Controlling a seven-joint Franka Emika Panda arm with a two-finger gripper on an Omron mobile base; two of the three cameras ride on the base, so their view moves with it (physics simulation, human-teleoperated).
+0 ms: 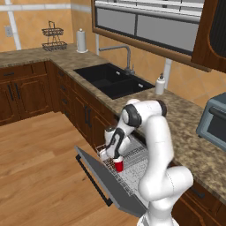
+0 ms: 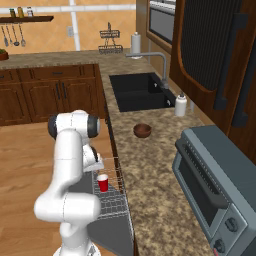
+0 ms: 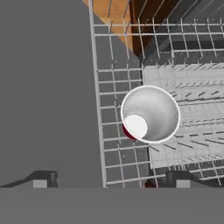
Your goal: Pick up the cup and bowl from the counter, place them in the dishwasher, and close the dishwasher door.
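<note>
The red cup [image 1: 118, 165] [image 2: 102, 183] stands upright in the white wire rack [image 1: 134, 161] [image 2: 115, 200] of the open dishwasher. From above, its white inside [image 3: 150, 113] faces me. My gripper [image 1: 113, 153] [image 2: 97, 167] [image 3: 111, 181] hangs just above the cup, open, its fingertips [image 3: 43, 179] spread wide and clear of it. The dishwasher door [image 1: 99, 174] [image 3: 43, 87] is only partly lowered, at a slant. The dark brown bowl [image 2: 142, 130] sits on the granite counter [image 2: 150, 175] [image 1: 187, 132], between the sink and the toaster oven.
A grey toaster oven [image 2: 215, 190] [image 1: 212, 115] stands on the counter's right end. The black sink [image 1: 112, 79] [image 2: 140, 92] with its faucet and a white soap bottle [image 2: 180, 105] [image 1: 160, 84] lies farther along. Wooden floor spreads to the left of the door.
</note>
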